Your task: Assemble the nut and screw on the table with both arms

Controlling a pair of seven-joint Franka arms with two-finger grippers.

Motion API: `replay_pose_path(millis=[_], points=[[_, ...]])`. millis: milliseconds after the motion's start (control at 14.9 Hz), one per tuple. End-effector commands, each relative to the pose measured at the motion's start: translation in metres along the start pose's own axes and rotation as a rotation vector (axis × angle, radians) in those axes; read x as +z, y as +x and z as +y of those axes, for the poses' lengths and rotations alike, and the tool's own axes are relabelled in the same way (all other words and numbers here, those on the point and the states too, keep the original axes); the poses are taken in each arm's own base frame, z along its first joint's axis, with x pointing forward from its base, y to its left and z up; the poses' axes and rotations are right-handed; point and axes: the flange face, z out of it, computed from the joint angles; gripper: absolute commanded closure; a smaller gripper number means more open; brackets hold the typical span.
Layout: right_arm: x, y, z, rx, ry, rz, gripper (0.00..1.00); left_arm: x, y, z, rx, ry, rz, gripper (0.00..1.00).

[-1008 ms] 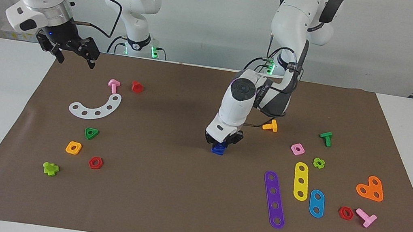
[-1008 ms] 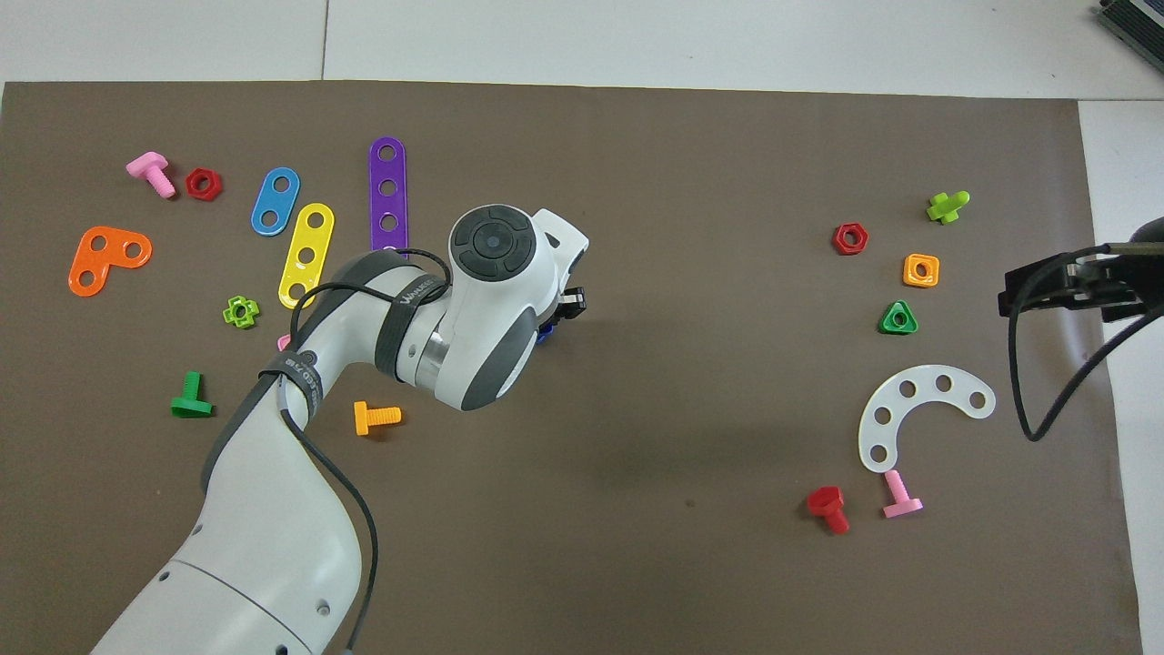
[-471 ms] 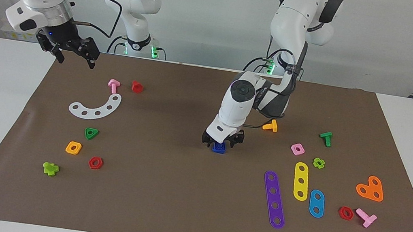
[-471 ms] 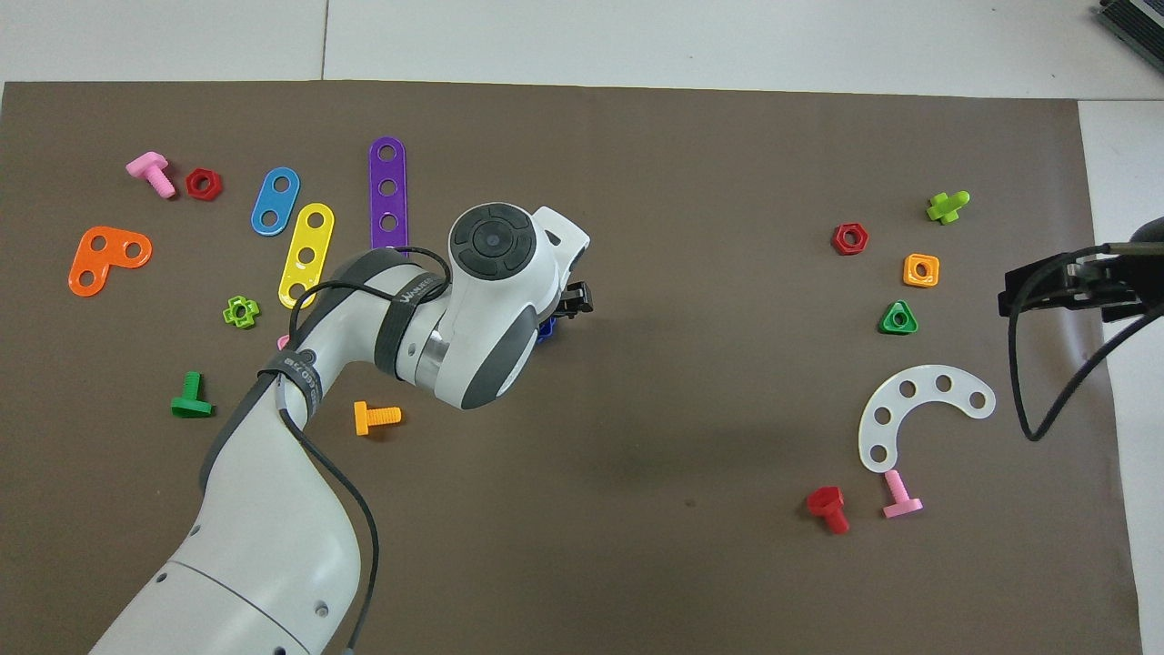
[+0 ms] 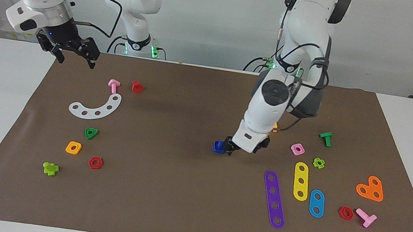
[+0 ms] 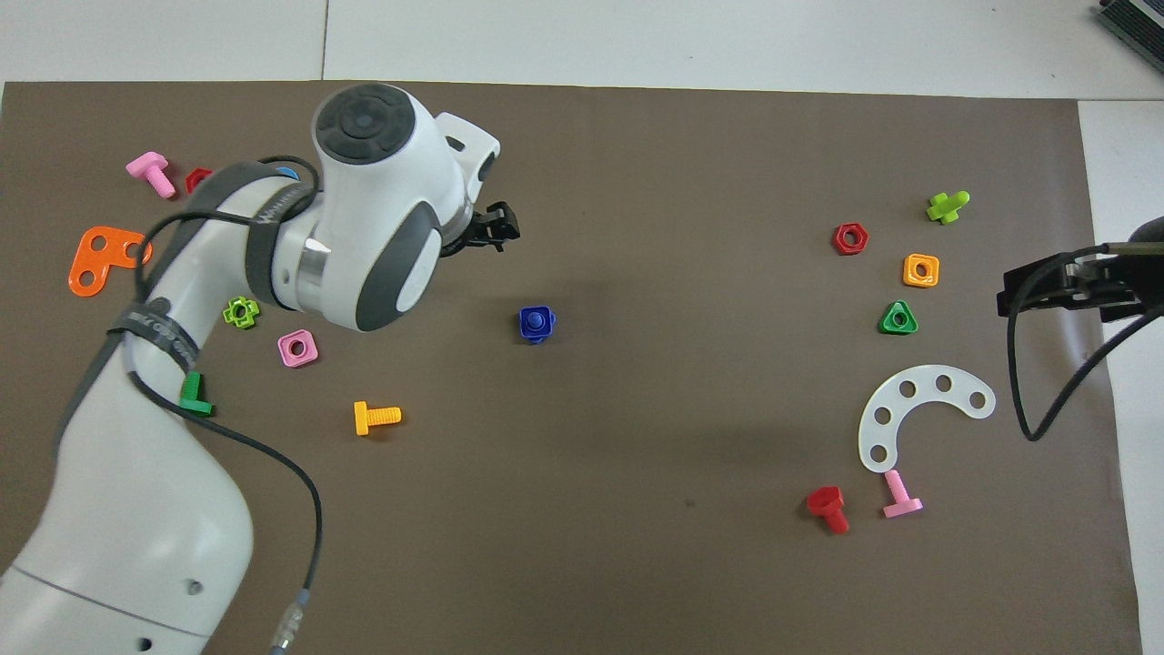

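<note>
The dark-blue nut [image 5: 218, 149] [image 6: 536, 324] sits on the brown paper of the table [image 5: 162, 191] near its middle. The screw's stem [image 5: 219, 144] stands up through the nut's hole, and its head is mostly hidden under the nut. My left gripper [image 5: 245, 149] [image 6: 491, 227] is open and empty, lifted off the pair and beside it toward the left arm's end. My right gripper [image 5: 76, 56] [image 6: 1059, 287] is open and empty, and it waits over the paper's edge at the right arm's end.
A pink square nut [image 5: 297, 149], an orange bolt [image 6: 376, 417], a green bolt [image 5: 326, 138] and coloured strips [image 5: 274, 199] lie toward the left arm's end. A white curved strip [image 5: 96, 107], a green triangular nut [image 5: 91, 133], an orange square nut [image 5: 73, 147] and red pieces lie toward the right arm's end.
My left gripper opened and let go of the blue nut and screw, then rose and moved toward the left arm's end. The blue pair stays on the table. The right arm has not moved.
</note>
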Motion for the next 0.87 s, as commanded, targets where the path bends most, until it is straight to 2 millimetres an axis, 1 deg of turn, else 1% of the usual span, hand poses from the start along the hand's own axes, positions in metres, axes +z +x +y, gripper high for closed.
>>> replay_pose_path(millis=[0,67,202,403,471,538,605,672,739,807], points=[[0.0,-0.005,-0.002,0.039,0.039,0.0,0.0,-0.062,0.01,-0.076,0.035,-0.007,-0.021,0.0],[-0.001,-0.004,-0.004,0.039,0.038,0.003,0.0,-0.076,0.014,-0.103,0.075,-0.001,-0.036,0.0],[-0.001,-0.005,-0.005,0.033,0.038,0.006,0.0,-0.091,0.017,-0.146,0.152,0.009,-0.081,0.0],[0.001,-0.005,-0.003,0.029,0.036,0.004,0.0,-0.108,0.011,-0.206,0.242,0.013,-0.13,0.0],[0.001,-0.005,-0.003,0.036,0.036,0.003,0.0,-0.114,0.007,-0.225,0.242,0.01,-0.133,0.0],[0.001,-0.005,-0.001,0.041,0.038,0.002,0.0,-0.122,0.0,-0.239,0.232,0.006,-0.126,0.0],[0.001,-0.005,-0.001,0.036,0.038,0.002,0.0,-0.13,-0.008,-0.248,0.221,0.003,-0.115,0.0],[0.001,-0.005,-0.003,0.027,0.038,0.002,0.0,-0.139,-0.017,-0.253,0.213,0.0,-0.104,0.0],[0.001,-0.005,-0.002,0.028,0.037,-0.002,0.0,-0.148,-0.021,-0.256,0.209,-0.003,-0.086,0.0],[0.001,-0.005,-0.001,0.03,0.037,-0.006,0.0,-0.152,-0.02,-0.255,0.211,-0.004,-0.077,0.0]])
